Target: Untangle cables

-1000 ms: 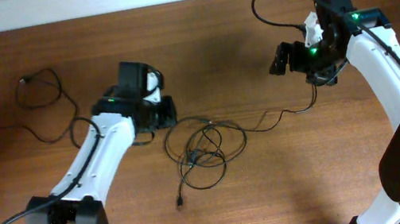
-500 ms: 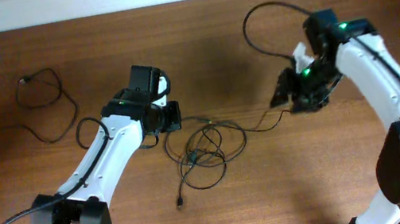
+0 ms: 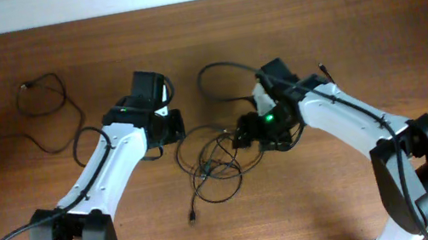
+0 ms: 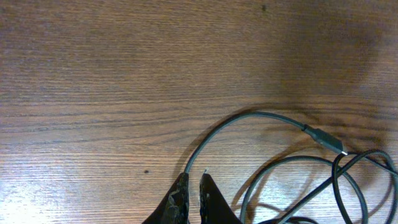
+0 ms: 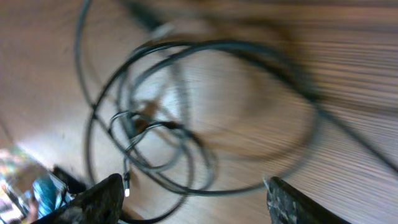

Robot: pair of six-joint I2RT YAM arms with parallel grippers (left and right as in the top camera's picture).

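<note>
Cables (image 3: pixel 219 160): thin, matte black cords on the wood table (image 3: pixel 339 203), most of them crossed into a tangle of several overlapping loops. Nearest the arm bases, one tail leaves the tangle and ends in a small tail plug (image 3: pixel 192 218). Left gripper (image 4: pixel 193 182) sits just left of the tangle, jaws closed on nothing, above a strand that arcs away to a bright-tipped plug (image 4: pixel 324 139). Only the left wrist view shows this gap; overhead, the arm hides it. Right gripper (image 5: pixel 193 185) hangs over the tangle's right edge, jaws wide apart, loops visible between the fingers. That view is smeared, so contact cannot be told. Far left of the tangle, overhead only, a separate cable (image 3: pixel 66 99) lies in loose open curves.
</note>
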